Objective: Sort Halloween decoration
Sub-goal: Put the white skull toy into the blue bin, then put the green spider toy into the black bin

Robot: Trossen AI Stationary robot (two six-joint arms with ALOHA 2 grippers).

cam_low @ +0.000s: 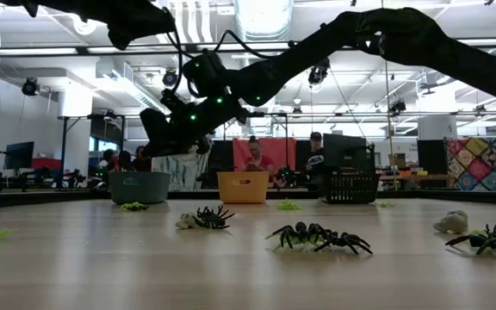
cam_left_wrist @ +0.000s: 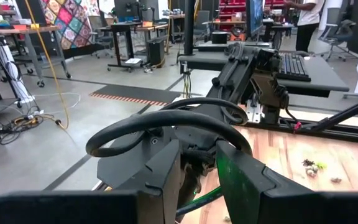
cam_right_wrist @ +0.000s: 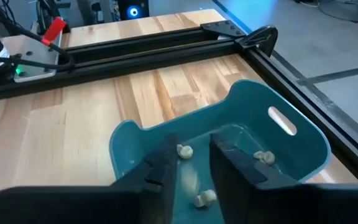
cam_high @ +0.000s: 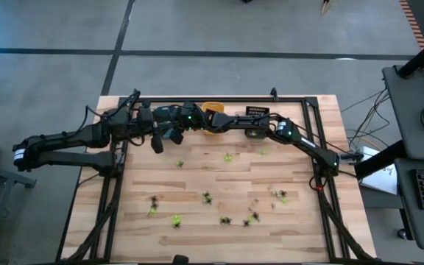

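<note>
Right now the right gripper (cam_right_wrist: 188,163) hangs over the blue tray (cam_right_wrist: 291,146), its fingers parted with nothing between them; pale skull figures (cam_right_wrist: 184,151) lie inside, so a drop-off looks just done. Next comes another pick from the surface (cam_high: 197,184), where black spiders (cam_low: 319,236) and yellow-green ones (cam_high: 176,219) lie scattered. Farther off, the left gripper (cam_left_wrist: 197,174) waits beside it; whether its fingers hold anything I cannot tell.

Bright even overhead lighting, ceiling lamps glaring in the low view, arms silhouetted dark, soft shadows
</note>
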